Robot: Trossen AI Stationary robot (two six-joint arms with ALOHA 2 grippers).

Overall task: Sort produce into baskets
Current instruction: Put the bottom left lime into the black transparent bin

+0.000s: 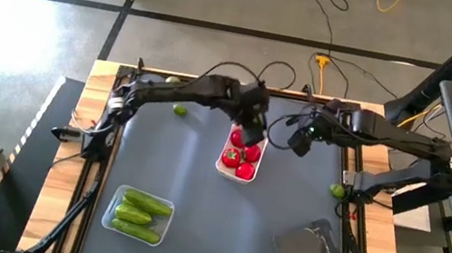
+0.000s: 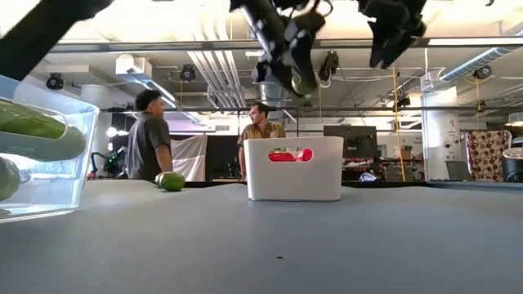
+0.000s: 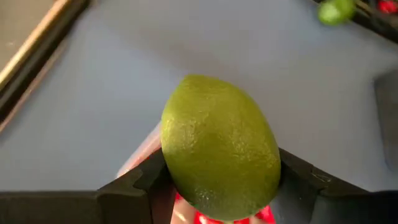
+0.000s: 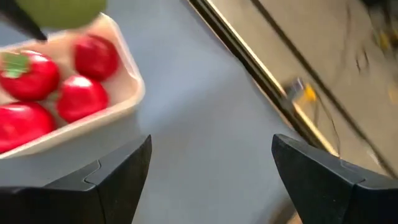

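While the left fingers [image 3: 214, 186] pinch a lime [image 3: 219, 146] hiding the white tray [image 4: 118, 118], right fingers [image 4: 211, 177] hang spread.

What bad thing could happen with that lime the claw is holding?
1. The left claw holds the lime above the white tray, which has only tomatoes. If it lets go here, the lime probably lands with the wrong produce.
2. The open right claw hangs close beside that tray, so the two arms might bump.
3. A dropped lime could bounce off the tomatoes and roll across the table.
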